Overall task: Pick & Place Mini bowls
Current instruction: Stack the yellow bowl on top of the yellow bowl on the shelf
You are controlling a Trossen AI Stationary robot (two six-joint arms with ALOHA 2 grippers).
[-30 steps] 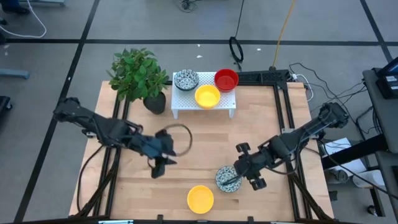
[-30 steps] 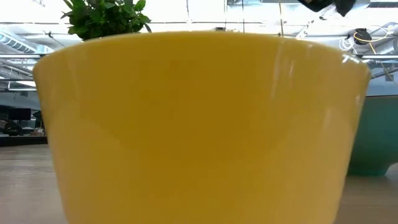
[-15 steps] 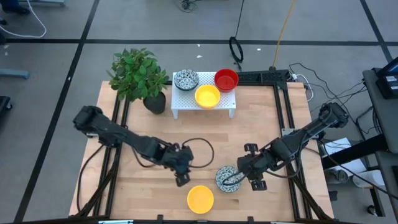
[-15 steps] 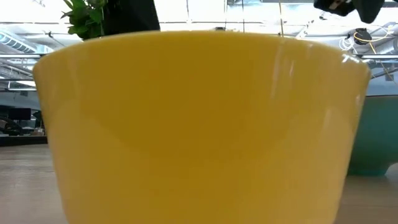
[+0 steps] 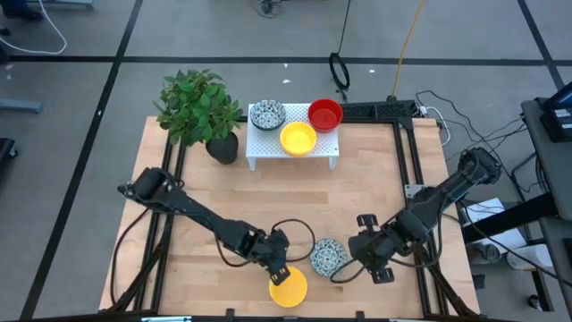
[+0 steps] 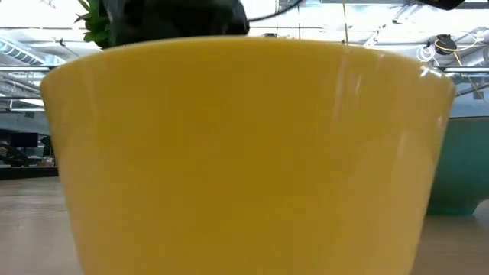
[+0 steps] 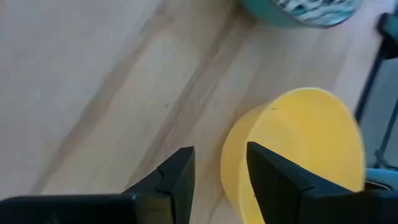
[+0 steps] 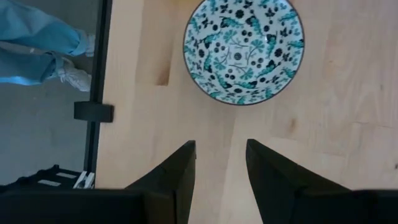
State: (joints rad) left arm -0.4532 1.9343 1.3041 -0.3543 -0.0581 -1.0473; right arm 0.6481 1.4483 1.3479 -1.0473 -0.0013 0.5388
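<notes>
A yellow mini bowl [image 5: 288,288] stands near the table's near edge and fills the low view [image 6: 244,153]. My left gripper [image 5: 280,270] is open just beyond its far rim. In the left wrist view the gripper [image 7: 221,165] has one finger over bare wood and the other over the bowl's [image 7: 298,149] rim and open mouth. A speckled mini bowl [image 5: 328,257] stands upright on the table to the right. My right gripper [image 5: 359,258] is open beside it, and the bowl [image 8: 244,50] lies ahead of its fingers [image 8: 221,146], apart from them. My left gripper comes slanting down from the far-left side at the yellow bowl's far rim [image 7: 239,146]. One finger [image 7: 267,165] shows over the bowl's rim and open mouth. I cannot tell whether it touches. The bowl stands on the table.
A white rack [image 5: 313,154] at the far edge bears a speckled bowl [image 5: 267,114], a yellow bowl [image 5: 298,138] and a red bowl [image 5: 325,114]. A potted plant [image 5: 198,107] stands left of it. Bare wood lies across the table's middle [image 5: 295,197].
My left gripper has swept from the table's left middle toward the near edge and right, ending at the yellow bowl. My right gripper has drawn back from the speckled bowl toward the right edge. The speckled bowl has stayed where it was.
</notes>
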